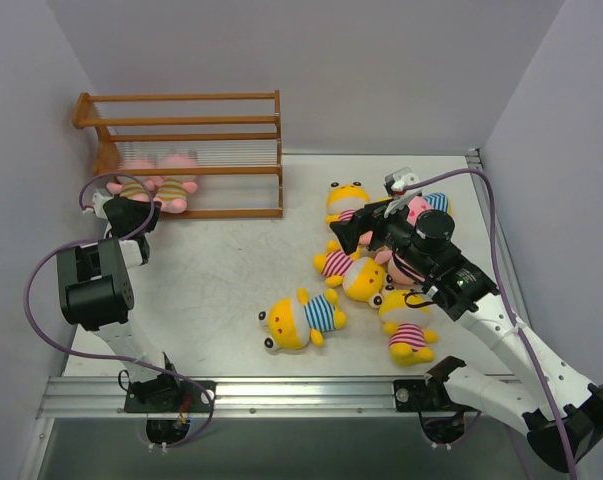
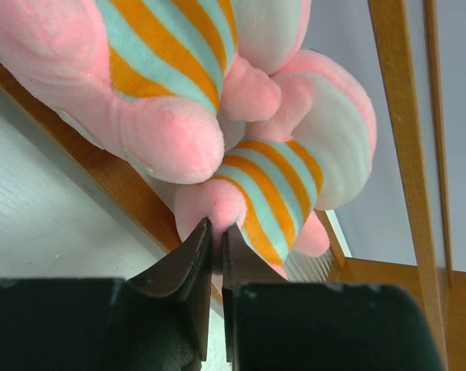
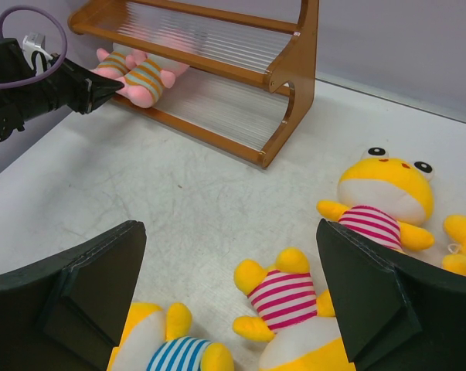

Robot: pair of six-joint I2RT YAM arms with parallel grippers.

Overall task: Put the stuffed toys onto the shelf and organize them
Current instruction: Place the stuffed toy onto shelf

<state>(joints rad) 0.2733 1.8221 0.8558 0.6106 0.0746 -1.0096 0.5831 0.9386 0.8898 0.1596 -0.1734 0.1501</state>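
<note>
The left claw (image 2: pixel 215 226) is almost closed. Its black tips pinch the foot of a pink plush toy in an orange-and-blue striped shirt (image 2: pixel 273 182). That toy lies on the bottom level of the orange-brown wooden shelf with thin rails (image 1: pixel 191 97). It touches a second pink plush toy in the same kind of shirt (image 2: pixel 132 69).

The right claw (image 3: pixel 229 228) is wide open and holds nothing. It hangs over the pale grey table (image 1: pixel 211 260), above a bunch of yellow plush toys in pink-striped shirts (image 3: pixel 383 205). A bigger yellow plush toy in a blue-striped shirt (image 1: pixel 303 318) lies alone, nearer the middle of the table.
</note>
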